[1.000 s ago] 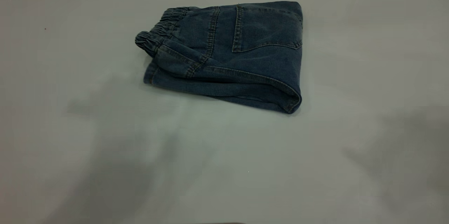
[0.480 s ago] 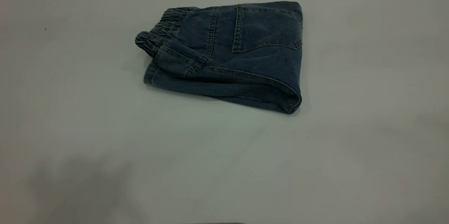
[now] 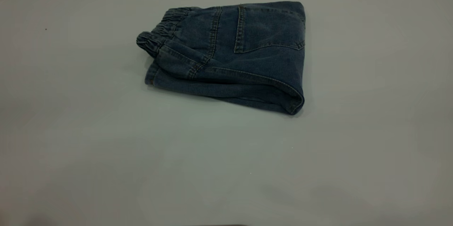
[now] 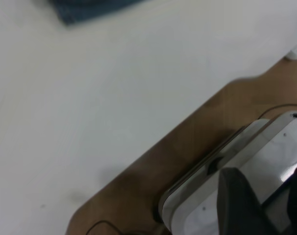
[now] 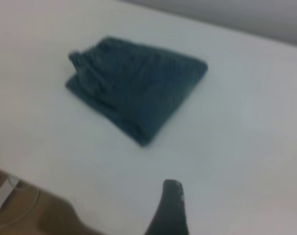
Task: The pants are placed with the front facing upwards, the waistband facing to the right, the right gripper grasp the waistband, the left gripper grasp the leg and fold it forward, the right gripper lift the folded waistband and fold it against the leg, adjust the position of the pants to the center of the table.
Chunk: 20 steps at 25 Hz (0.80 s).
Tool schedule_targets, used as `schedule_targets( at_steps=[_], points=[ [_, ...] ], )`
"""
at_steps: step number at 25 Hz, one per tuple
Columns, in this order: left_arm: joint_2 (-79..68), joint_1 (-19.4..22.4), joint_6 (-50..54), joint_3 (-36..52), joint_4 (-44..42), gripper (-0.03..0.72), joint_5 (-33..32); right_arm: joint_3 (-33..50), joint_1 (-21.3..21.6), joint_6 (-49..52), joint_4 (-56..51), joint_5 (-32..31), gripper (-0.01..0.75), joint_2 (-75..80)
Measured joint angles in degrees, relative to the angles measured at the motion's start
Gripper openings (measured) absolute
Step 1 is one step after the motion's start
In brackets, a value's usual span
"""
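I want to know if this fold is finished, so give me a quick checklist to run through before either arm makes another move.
1. Short blue denim pants folded into a compact bundle: ok.
2. Ruched elastic waistband laid over the legs, at the bundle's left end in the exterior view: ok.
3. Pants centred on the plain white table: not ok, they sit toward the far edge.
4. Both grippers off the cloth: ok, neither shows in the exterior view.
5. Right gripper's black finger apart from the pants: ok.
6. Gripper fingers open: cannot tell.
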State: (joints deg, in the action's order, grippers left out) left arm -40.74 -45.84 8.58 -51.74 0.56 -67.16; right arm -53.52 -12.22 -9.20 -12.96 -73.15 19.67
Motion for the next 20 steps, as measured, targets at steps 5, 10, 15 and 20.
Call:
schedule_targets(
  at_steps=[5, 10, 15, 20],
  points=[
    [11.0, -0.1, -0.1, 7.0, -1.3, 0.244, 0.0, 9.8, 0.0, 3.8, 3.1, 0.0, 0.568, -8.2],
    [21.2, -0.2, -0.4, 12.7, -1.1, 0.244, 0.9, 16.7, 0.0, 6.3, 6.0, 0.0, 0.568, -12.0],
    [27.6, -0.2, -0.4, 19.6, 0.1, 0.244, 1.8, 22.6, 0.0, 6.5, 5.8, 0.8, 0.568, -13.3],
    [29.7, -0.2, -0.8, 23.6, 0.9, 0.244, 2.3, 24.3, 0.0, 6.6, 5.8, 5.0, 0.568, -13.4]
  ],
)
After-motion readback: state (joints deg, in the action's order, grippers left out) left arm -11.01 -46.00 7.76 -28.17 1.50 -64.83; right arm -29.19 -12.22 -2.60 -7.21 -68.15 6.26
